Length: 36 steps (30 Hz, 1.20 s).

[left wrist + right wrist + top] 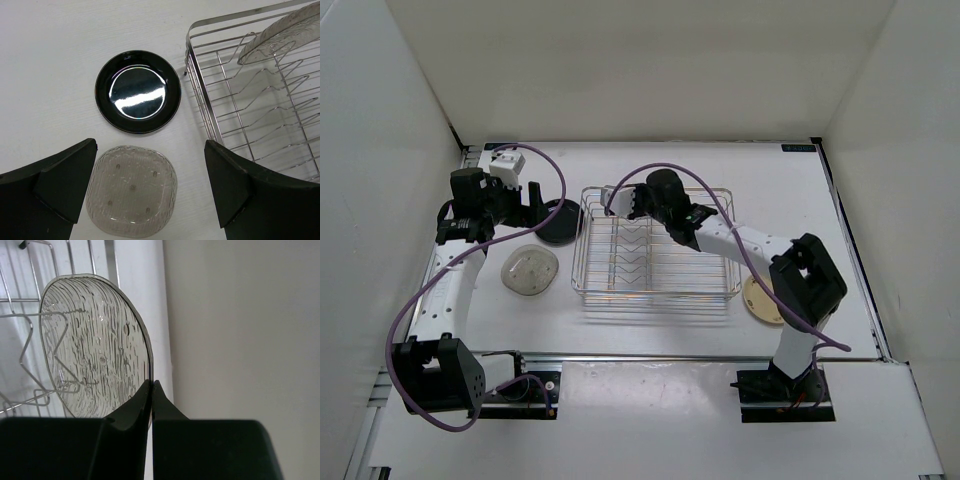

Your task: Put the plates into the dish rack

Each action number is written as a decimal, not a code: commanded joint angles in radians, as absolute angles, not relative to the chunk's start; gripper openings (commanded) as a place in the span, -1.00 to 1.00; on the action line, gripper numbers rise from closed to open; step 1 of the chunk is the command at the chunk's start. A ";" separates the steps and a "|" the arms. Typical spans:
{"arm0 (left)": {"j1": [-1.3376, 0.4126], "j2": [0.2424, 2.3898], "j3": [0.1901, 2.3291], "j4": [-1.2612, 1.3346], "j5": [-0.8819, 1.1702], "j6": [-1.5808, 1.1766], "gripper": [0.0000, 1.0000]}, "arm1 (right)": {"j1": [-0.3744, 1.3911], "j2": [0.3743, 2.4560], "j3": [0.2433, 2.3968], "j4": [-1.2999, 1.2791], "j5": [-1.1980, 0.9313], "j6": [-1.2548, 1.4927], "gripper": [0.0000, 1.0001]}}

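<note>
Presently we find the right gripper [151, 391] closed on the rim of a round, ribbed clear glass plate [95, 345]. The plate stands on edge at the far left corner of the rectangular chrome wire dish rack [650, 293]. We cannot tell whether it rests on the wires.

The left gripper [150, 170] hangs with jaws wide apart, holding nothing. A second clear glass plate [132, 192] lies flat on the table directly below it. A glossy black round plate [137, 92] lies flat just beyond that, just beside the rack's left wall but not touching it.

Bare white table [650, 340] runs along the rack's near side.

Only the top view shows the cream-yellow plate [756, 300], lying flat by the rack's near right corner and partly covered by the right arm [760, 245]. Only the right wrist view shows the pinch on the rim.
</note>
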<state>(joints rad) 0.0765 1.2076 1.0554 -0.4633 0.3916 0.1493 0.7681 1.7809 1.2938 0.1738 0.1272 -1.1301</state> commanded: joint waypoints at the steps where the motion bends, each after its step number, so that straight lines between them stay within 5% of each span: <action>1: 0.081 1.175 1.051 -0.453 0.419 0.161 0.99 | 0.773 1.799 1.328 0.160 0.106 -1.089 -1.00; 7: 0.081 1.166 1.051 -0.453 0.419 0.161 0.99 | 0.755 1.859 1.488 -0.027 0.022 -1.026 -1.00; 36: 0.081 1.175 1.051 -0.453 0.419 0.170 0.99 | 0.735 1.911 1.528 -0.249 -0.078 -1.022 -1.00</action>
